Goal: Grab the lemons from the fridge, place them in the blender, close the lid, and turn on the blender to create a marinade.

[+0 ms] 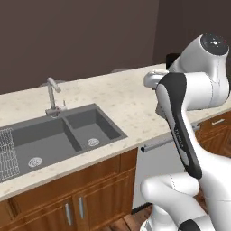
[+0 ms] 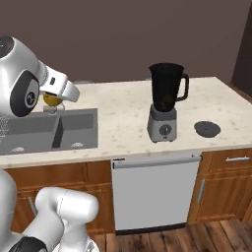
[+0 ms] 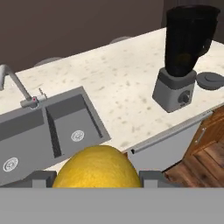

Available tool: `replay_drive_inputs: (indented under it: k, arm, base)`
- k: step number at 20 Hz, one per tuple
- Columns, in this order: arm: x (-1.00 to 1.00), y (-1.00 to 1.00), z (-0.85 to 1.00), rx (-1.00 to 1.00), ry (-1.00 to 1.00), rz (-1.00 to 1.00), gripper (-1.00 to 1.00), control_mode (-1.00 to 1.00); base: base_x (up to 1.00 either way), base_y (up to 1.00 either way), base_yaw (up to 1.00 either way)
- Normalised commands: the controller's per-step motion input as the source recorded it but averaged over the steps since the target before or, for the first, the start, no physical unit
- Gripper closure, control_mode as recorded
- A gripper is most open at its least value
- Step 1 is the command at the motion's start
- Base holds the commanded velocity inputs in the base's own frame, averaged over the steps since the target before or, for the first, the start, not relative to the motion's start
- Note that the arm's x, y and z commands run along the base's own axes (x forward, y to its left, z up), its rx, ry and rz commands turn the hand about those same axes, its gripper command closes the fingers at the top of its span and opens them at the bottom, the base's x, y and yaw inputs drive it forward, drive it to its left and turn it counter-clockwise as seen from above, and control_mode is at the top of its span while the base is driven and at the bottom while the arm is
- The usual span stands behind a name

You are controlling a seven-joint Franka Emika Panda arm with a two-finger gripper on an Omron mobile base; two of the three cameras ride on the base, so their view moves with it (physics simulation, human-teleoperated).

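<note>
A yellow lemon (image 3: pixel 98 168) sits between my gripper's (image 3: pixel 97 178) fingers (image 3: pixel 153 178), which are shut on it. From the right base view the lemon (image 2: pixel 51 100) hangs under the hand above the sink's right end. The blender (image 2: pixel 166 101), a dark jar on a grey base with a front dial, stands on the counter well to the right of the hand, its mouth uncovered. A dim yellowish patch shows through the blender (image 3: pixel 183 57) jar wall; I cannot tell what it is. The lid (image 2: pixel 207 129) lies flat on the counter right of the blender. The fridge is out of view.
A grey double sink (image 1: pixel 58 135) with a faucet (image 1: pixel 53 94) is set in the speckled counter (image 2: pixel 123 110). Below the counter are a dishwasher front (image 2: pixel 155 192) and wooden cabinets (image 2: pixel 229 184). A dark wall runs behind.
</note>
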Motion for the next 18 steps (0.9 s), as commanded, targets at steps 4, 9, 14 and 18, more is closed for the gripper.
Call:
replay_drive_inputs:
  k: [4,9,14,18]
  arm:
    - [0.0,0.0,0.0,0.0,0.0,0.0,1.0,1.0]
    - [0.0,0.0,0.0,0.0,0.0,0.0,1.0,1.0]
    - [0.0,0.0,0.0,0.0,0.0,0.0,1.0,1.0]
    - [0.0,0.0,0.0,0.0,0.0,0.0,1.0,1.0]
  base:
    - [0.58,-1.0,0.0]
    - [0.68,-1.0,0.0]
    - [0.74,-1.0,0.05]
    - [0.6,-1.0,0.14]
